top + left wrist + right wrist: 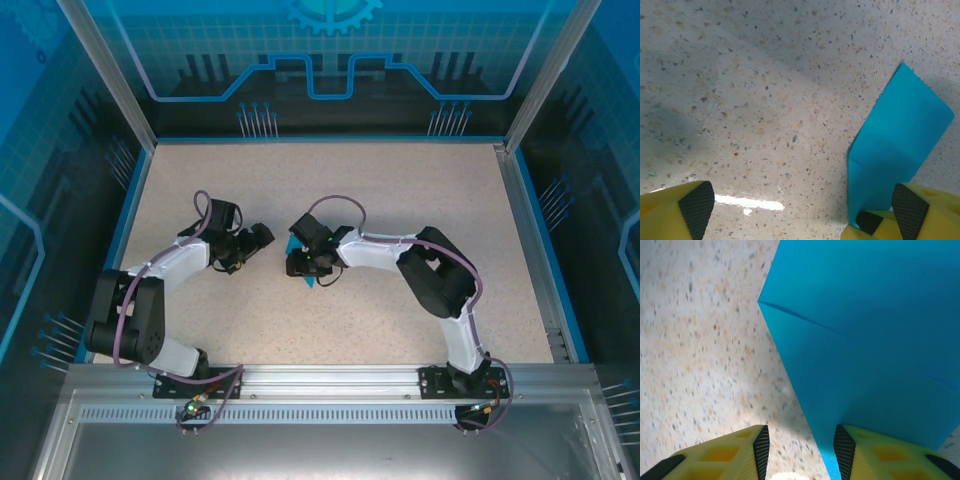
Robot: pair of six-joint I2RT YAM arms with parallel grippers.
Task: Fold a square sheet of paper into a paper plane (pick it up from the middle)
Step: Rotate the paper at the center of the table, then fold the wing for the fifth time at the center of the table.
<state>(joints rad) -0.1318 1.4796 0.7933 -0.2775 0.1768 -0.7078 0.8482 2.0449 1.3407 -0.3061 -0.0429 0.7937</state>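
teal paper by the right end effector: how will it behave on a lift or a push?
Probably floppy: the teal paper looks thin, so unsupported parts should droop, though its visible crease may stiffen it slightly. Likely very light; a push would probably slide it across the glossy table.

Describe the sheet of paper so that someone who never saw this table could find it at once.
Look at the middle of the speckled beige table. There, beneath the right gripper, is the sheet of paper, mostly hidden from above. It is the one thin teal-blue thing on the table, and a sharp crease runs across it.
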